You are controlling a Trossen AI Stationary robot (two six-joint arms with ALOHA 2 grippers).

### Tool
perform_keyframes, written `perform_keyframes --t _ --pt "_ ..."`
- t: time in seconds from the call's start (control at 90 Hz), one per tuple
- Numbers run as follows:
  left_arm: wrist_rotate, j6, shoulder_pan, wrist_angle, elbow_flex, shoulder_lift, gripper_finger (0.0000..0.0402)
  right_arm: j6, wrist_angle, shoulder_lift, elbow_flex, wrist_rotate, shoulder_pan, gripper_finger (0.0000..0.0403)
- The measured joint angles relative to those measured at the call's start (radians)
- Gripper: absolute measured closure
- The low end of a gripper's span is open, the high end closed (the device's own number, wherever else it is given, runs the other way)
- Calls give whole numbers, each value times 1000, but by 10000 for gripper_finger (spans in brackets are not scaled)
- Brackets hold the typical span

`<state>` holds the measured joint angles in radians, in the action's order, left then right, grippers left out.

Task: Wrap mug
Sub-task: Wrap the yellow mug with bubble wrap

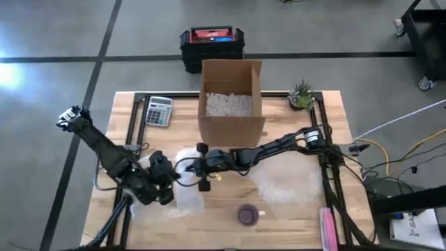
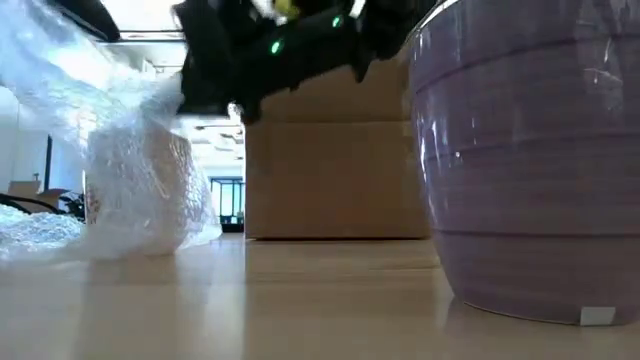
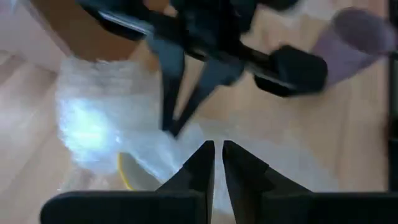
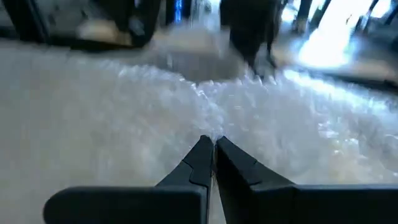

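Observation:
A sheet of clear bubble wrap (image 1: 185,174) lies bunched at the table's near left, between my two grippers. Under it a yellow rim (image 3: 127,172) shows in the left wrist view. In the low view the wrap stands as a rounded bundle (image 2: 140,190) on the table. My left gripper (image 1: 166,178) comes from the left and is shut on the wrap. Facing it from the right, my right gripper (image 1: 201,167) is also shut on the wrap. A purple mug (image 1: 247,214) stands upright and bare near the front edge, touched by neither gripper. My left gripper pinches a raised part of the bubble wrap (image 3: 198,138) between its two nearly closed fingers, coming in low from the table's left. The rest of the wrap lies on the table over the yellow thing. My right gripper pinches the bubble wrap (image 4: 214,127) between its two fingers, coming from the table's right and slanting down. Its fingertips (image 3: 176,124) meet on the wrap just ahead of my left gripper. The wrap spreads slack on the table beyond them.
An open cardboard box (image 1: 231,101) holding white filler stands at the far middle. A calculator (image 1: 158,111) lies at the far left and a small plant (image 1: 301,96) at the far right. A second bubble wrap sheet (image 1: 293,185) lies right of centre, a pink object (image 1: 327,226) at the near right.

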<state>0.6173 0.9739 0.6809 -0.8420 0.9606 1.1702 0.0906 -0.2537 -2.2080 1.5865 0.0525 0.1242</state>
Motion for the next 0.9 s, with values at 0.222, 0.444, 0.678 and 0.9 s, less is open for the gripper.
perform_keyframes --t 0.222,0.444,0.678,0.9 --pt "-121 10 -71 180 -181 6 381 -1 233 -11 99 -1 0 403" --pt "-117 31 -78 365 -304 0 381 -1 564 9 284 -7 0 403" --pt "-142 -4 -79 384 -310 -20 381 61 931 18 495 1 -1 402" --pt "-138 -63 -80 377 -276 -23 381 59 867 -37 488 -8 0 402"
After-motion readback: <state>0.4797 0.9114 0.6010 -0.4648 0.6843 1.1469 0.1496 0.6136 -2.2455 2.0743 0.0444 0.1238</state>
